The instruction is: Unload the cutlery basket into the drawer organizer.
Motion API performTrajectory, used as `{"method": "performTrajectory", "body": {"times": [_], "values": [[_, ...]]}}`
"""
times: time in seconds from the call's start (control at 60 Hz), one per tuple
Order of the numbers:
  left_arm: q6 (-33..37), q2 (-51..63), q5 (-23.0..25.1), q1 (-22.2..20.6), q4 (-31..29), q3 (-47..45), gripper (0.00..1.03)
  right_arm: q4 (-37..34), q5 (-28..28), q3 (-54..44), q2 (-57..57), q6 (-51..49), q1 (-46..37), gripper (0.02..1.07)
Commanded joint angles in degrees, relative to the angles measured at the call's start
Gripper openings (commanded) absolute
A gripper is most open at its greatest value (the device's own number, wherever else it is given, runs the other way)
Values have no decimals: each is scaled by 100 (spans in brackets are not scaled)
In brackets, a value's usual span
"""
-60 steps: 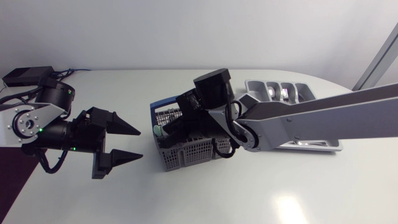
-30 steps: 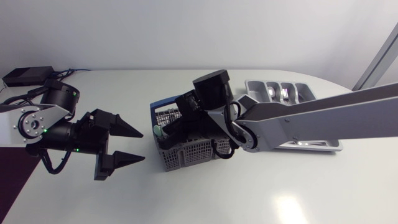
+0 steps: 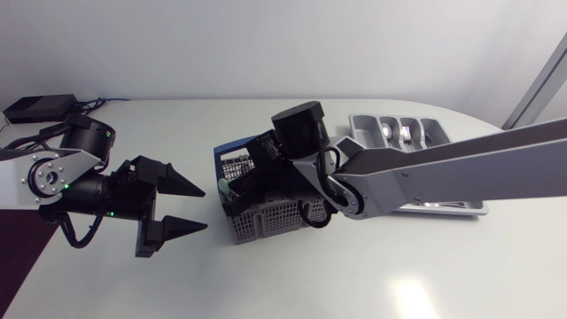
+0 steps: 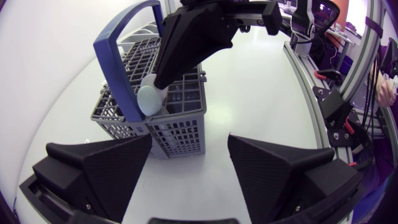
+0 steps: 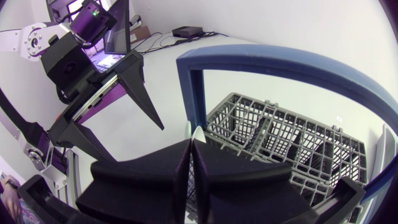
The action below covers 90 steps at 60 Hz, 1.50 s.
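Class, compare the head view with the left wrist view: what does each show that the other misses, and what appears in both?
Only the head view: the left arm itself.
Only the left wrist view: the cutlery basket side-on, with its blue handle as a full upright arch.
Both: the basket, the drawer organizer, the right hand closed on a pale utensil at its corner, and the open left hand, apart from the basket.
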Motion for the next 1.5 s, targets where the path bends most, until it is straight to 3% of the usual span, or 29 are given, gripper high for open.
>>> {"method": "performTrajectory", "body": {"times": [0.0, 0.233, 1.483], "values": [[8, 108, 120, -47, 19, 126, 93, 81, -119, -43, 7, 130, 3, 8], [-18, 73, 120, -56, 19, 108, 93, 239, -471, -228, -186, 226, -129, 8], [-212, -209, 120, -162, 19, 12, 93, 230, -1139, -404, -933, 217, -261, 8]]}}
